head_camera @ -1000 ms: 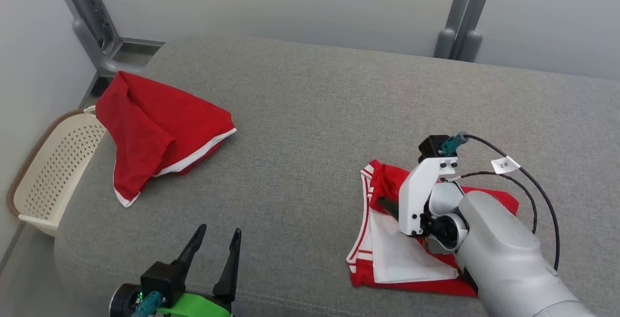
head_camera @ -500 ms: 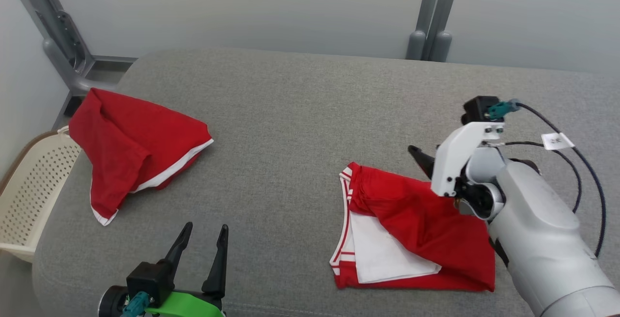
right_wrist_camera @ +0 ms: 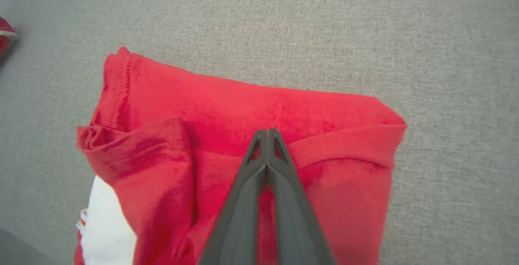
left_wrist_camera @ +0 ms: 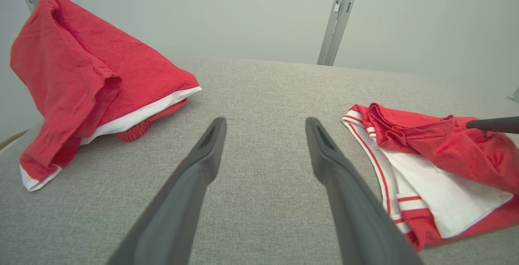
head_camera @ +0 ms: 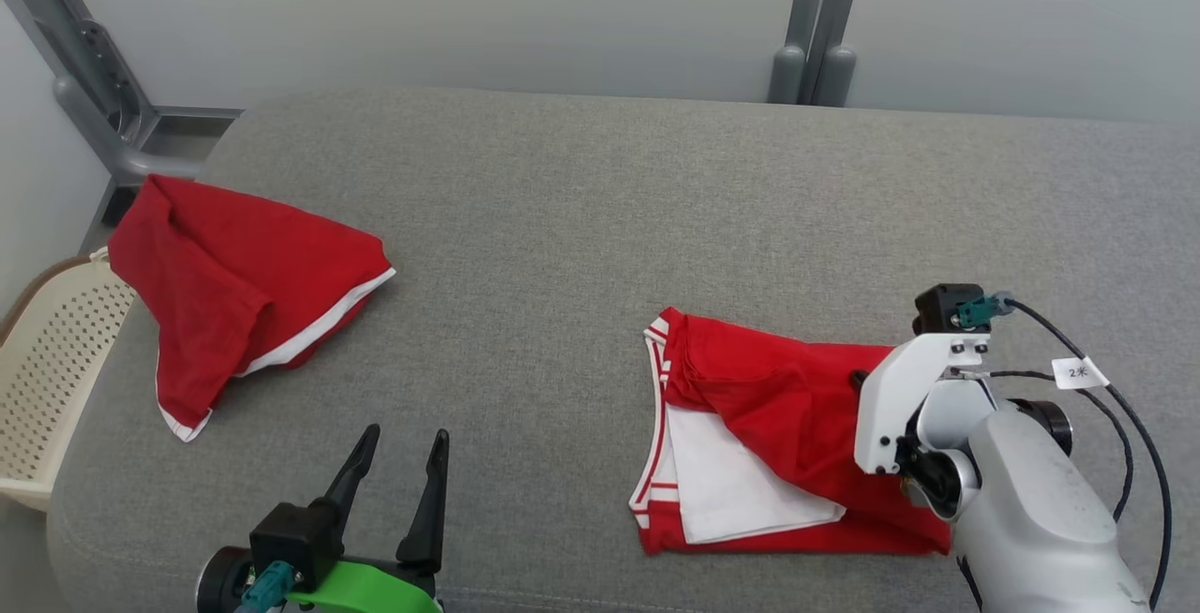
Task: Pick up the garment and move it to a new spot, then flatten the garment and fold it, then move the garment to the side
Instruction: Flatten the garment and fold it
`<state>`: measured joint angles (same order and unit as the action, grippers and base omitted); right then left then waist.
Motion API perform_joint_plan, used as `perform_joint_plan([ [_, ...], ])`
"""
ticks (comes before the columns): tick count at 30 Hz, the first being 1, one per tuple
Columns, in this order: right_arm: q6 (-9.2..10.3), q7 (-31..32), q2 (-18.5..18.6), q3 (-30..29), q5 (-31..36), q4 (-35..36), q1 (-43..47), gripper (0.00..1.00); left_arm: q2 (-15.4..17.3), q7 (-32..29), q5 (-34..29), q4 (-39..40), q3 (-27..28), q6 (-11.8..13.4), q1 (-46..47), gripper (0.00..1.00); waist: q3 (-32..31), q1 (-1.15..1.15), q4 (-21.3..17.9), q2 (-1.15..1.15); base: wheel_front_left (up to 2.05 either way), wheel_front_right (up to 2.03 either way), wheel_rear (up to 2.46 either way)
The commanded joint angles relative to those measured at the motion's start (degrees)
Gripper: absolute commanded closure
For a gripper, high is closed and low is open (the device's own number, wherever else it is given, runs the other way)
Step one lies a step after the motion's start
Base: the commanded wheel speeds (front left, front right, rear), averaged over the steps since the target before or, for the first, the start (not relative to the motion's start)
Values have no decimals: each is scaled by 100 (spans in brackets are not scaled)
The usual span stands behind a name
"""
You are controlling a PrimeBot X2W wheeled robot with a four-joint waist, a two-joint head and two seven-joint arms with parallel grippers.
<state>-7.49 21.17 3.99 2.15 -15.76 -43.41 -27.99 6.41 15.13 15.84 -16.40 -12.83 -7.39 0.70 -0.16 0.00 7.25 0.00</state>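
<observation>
the garment (head_camera: 778, 397), red with white striped trim and a white inner panel showing at its near left corner, lies folded on the right half of the grey fabric-covered bench (head_camera: 562, 219), a loose red flap laid over its top. the right pincer (right_wrist_camera: 267, 133) points down onto the far part of it, its two dark fingers pressed together with their tips on the red cloth beside a hemmed fold; a little cloth may be caught between them, but i cannot tell. the left pincer (head_camera: 405, 433) hovers over the near edge of the bench, left of the garment and well apart from it, fingers spread wide and holding nothing. a second red garment (head_camera: 234, 285) with a white hem lies crumpled at the bench's far left corner, above a cream perforated basket (head_camera: 47, 351) beside the bench.
</observation>
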Motion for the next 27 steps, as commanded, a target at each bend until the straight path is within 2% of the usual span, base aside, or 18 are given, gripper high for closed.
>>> perform_joint_plan([
  [1,0,36,2,3,76,67,90,100,27,0,-11,-1,3,-10,76,0,33,0,33,0,0,0,0],
  [10,0,388,-101,391,227,490,493,100,39,1,30,-41,-34,-11,122,0,80,0,191,0,0,0,0],
  [27,0,771,-102,2144,-895,1105,935,100,57,0,58,-93,-81,-11,90,0,4,0,244,0,0,0,0],
])
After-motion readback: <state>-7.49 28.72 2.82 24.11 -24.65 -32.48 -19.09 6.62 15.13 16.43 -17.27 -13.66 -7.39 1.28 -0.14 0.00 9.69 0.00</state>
